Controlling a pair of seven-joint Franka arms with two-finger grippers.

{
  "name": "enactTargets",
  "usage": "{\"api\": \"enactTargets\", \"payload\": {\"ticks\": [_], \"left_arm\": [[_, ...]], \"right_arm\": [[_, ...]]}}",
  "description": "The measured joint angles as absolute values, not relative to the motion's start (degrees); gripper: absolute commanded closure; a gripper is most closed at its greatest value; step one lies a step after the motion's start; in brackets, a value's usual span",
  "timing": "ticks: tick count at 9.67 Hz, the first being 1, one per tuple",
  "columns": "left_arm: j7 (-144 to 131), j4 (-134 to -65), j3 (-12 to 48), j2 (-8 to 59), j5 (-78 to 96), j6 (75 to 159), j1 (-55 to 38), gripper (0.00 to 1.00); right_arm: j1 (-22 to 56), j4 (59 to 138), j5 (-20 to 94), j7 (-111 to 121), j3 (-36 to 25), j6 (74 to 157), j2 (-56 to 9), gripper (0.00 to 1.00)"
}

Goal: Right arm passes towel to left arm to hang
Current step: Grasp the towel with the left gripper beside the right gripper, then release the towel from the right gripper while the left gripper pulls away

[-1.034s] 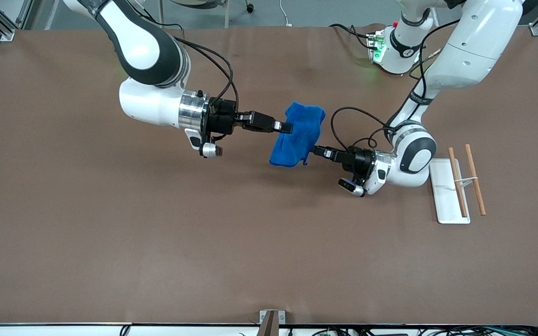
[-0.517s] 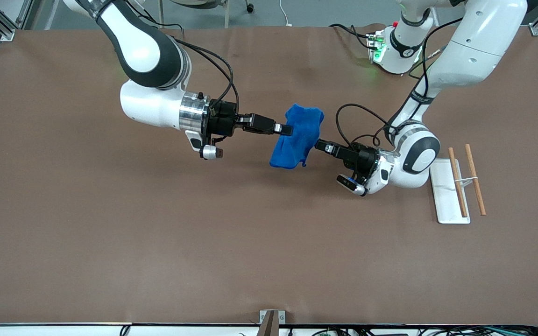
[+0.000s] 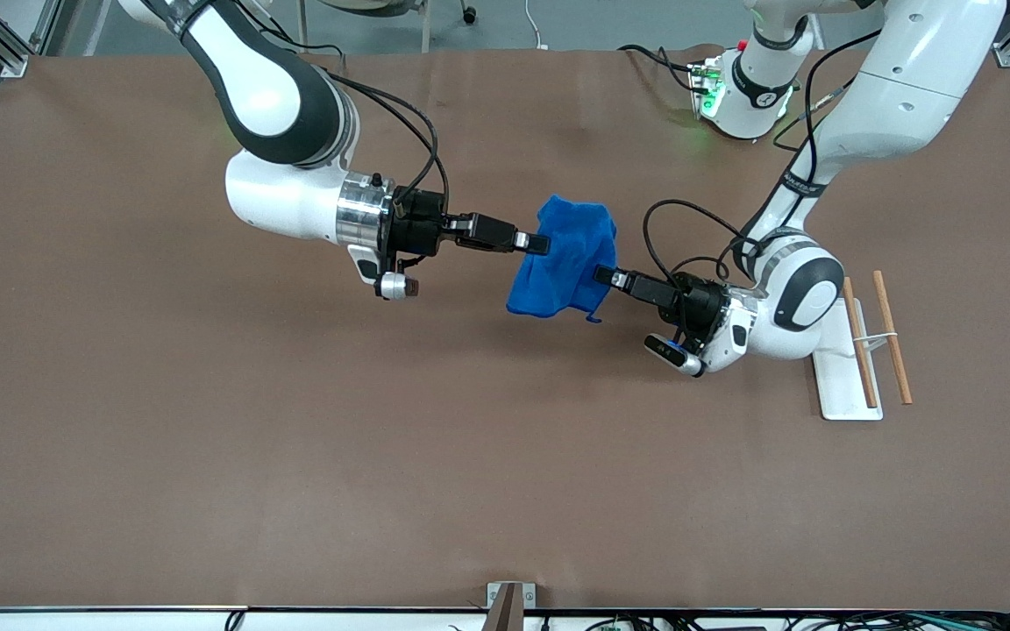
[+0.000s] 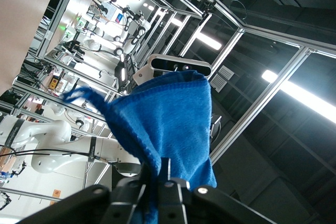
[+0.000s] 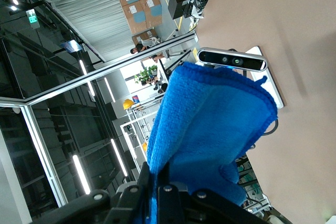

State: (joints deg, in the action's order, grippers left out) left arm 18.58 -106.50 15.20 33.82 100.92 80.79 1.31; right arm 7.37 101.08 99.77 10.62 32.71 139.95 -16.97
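Brown tabletop [image 3: 207, 438] w/ towel [image 3: 562, 258] held up over its middle, right claw [image 3: 538, 243] clamped and left claw [image 3: 603, 275] closing on towel edges, white rack [image 3: 838, 386] toward left arm's end

Black two-finger left gripper [image 3: 603, 274] has risen and is closing on the bright blue soft towel's [image 3: 562, 258] edge.
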Motion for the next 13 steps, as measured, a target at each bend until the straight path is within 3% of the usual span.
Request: {"api": "enactTargets", "payload": {"ticks": [1, 2, 3, 5, 8, 13], "left_arm": [[17.3, -106.0, 15.2, 33.7, 100.9, 80.8, 1.8, 1.0], [14.9, -105.0, 15.2, 33.2, 100.9, 80.7, 2.5, 1.0], [11.5, -103.6, 15.3, 32.5, 100.9, 80.7, 3.4, 1.0], [4.5, -100.2, 15.2, 31.6, 100.9, 80.8, 5.0, 1.0], [-3.8, -94.3, 14.6, 31.5, 92.0, 80.9, 8.9, 1.0], [-8.7, -84.0, 14.3, 31.4, 58.9, 81.0, 19.6, 1.0]], "right_arm": [[7.4, 101.1, 99.8, 10.6, 32.7, 139.9, -17.0, 0.98], [7.4, 101.0, 99.8, 10.6, 32.7, 139.9, -17.0, 0.71], [7.4, 101.0, 99.8, 10.6, 32.7, 140.0, -17.0, 0.01], [6.8, 101.7, 97.6, 10.7, 32.5, 140.2, -17.0, 0.0], [1.8, 105.3, 81.4, 10.7, 30.9, 139.5, -16.5, 0.0], [-0.3, 109.8, 37.3, 7.5, 10.3, 122.7, -11.3, 0.0]]}}
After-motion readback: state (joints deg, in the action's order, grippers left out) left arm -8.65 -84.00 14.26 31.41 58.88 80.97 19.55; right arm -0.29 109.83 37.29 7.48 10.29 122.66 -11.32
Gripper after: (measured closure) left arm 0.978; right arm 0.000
